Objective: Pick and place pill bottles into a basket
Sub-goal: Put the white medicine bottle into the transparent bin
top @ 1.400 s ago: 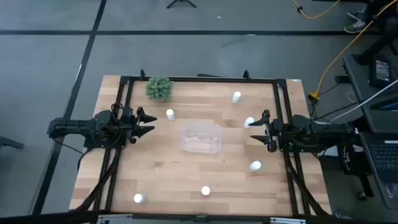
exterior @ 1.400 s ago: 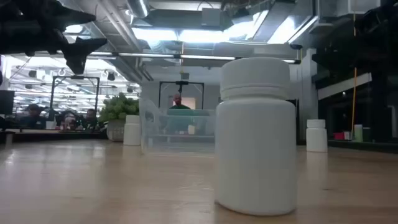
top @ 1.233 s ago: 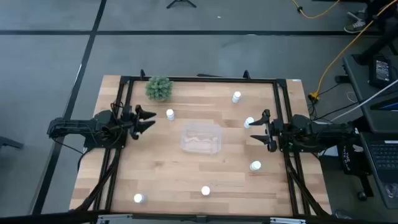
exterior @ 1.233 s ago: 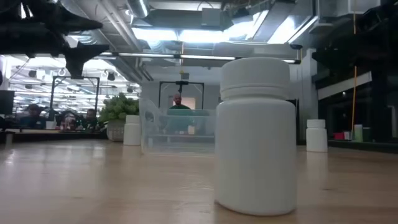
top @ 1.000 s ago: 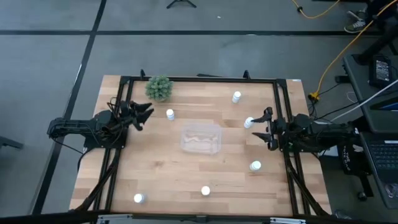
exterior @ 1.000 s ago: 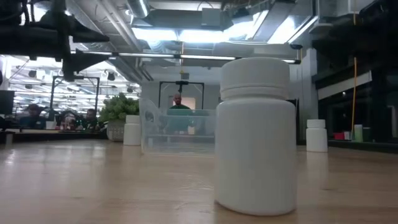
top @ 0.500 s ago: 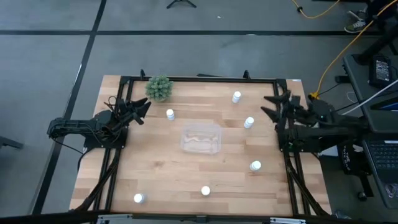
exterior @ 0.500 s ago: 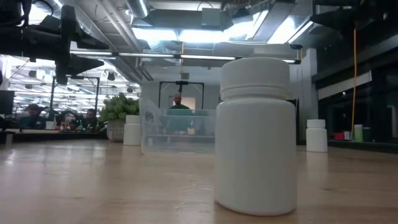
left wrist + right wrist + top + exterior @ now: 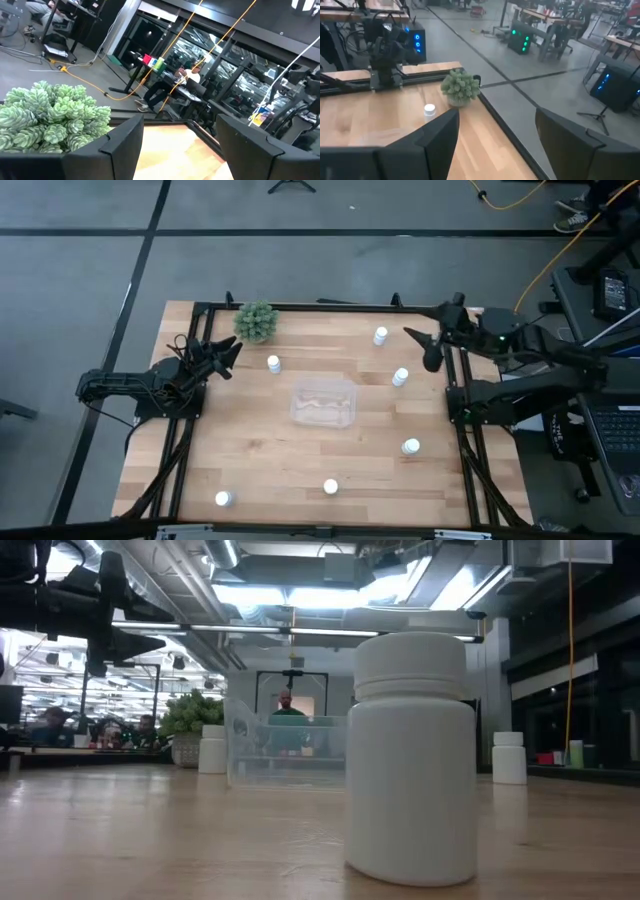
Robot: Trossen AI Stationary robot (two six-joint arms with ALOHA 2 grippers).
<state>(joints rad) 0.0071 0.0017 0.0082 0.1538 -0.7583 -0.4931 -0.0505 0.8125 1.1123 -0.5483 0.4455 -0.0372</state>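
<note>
Six white pill bottles stand upright on the wooden table: one near the plant (image 9: 274, 364), two at the far right (image 9: 380, 336) (image 9: 400, 377), one at the right (image 9: 410, 447), and two near the front edge (image 9: 330, 487) (image 9: 222, 499). The clear basket (image 9: 323, 402) sits on the table's middle, with no bottle in it. My left gripper (image 9: 229, 356) is open and empty, above the table's left side, left of the bottle near the plant. My right gripper (image 9: 420, 348) is open and empty, raised high over the far right, to the right of the two bottles there.
A green bushy plant (image 9: 256, 322) stands at the far left corner and shows ahead of my left gripper (image 9: 50, 115). A dark frame (image 9: 320, 307) runs round the table. The low view shows the front bottle (image 9: 412, 760) close up, with the basket (image 9: 285, 750) behind it.
My right gripper has risen and swung from the table's right side toward the far edge, turning toward the far left corner; it stays open. My left gripper has swung a little toward the far edge and the plant. The bottles and basket have kept still.
</note>
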